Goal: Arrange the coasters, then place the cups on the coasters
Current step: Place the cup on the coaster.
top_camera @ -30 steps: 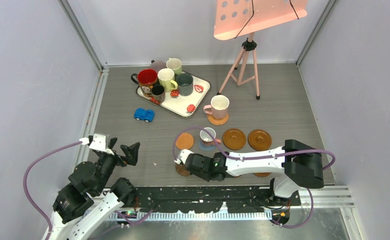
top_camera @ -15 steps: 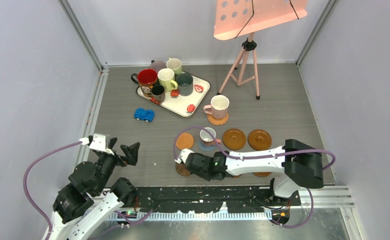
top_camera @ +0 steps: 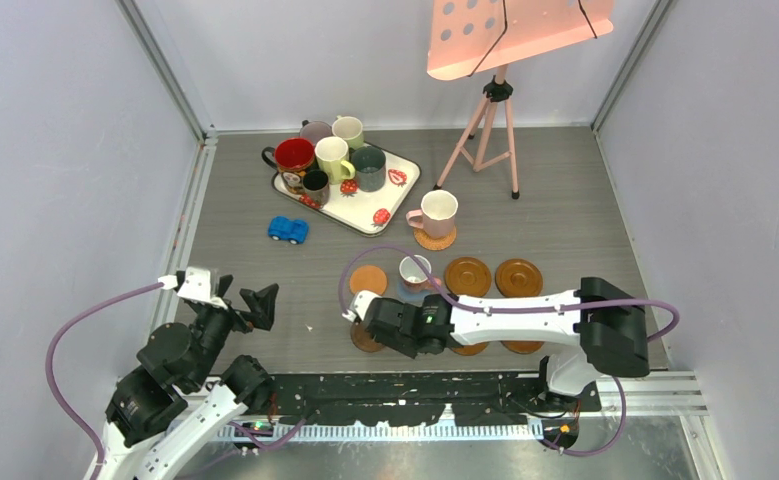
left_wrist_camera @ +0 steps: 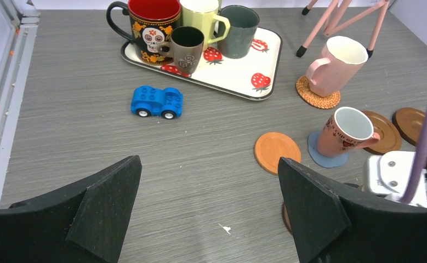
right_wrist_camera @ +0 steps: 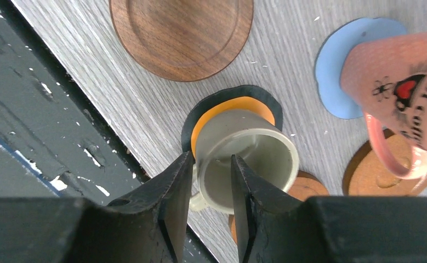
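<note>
Toward the far-left corner of the table (top_camera: 565, 200), the strawberry tray (top_camera: 397, 192) carries a cluster of cups (top_camera: 333, 158). Above the near-left corner the left gripper (left_wrist_camera: 208, 170) hangs with its fingers spread wide on nothing. By the middle of the near edge the right gripper (right_wrist_camera: 211, 159) straddles the wall of the cream cup (right_wrist_camera: 260, 159), a narrow gap between its fingers; whether they press it cannot be told. The cup stands upright on the black coaster with an orange centre (right_wrist_camera: 230, 104).
</note>
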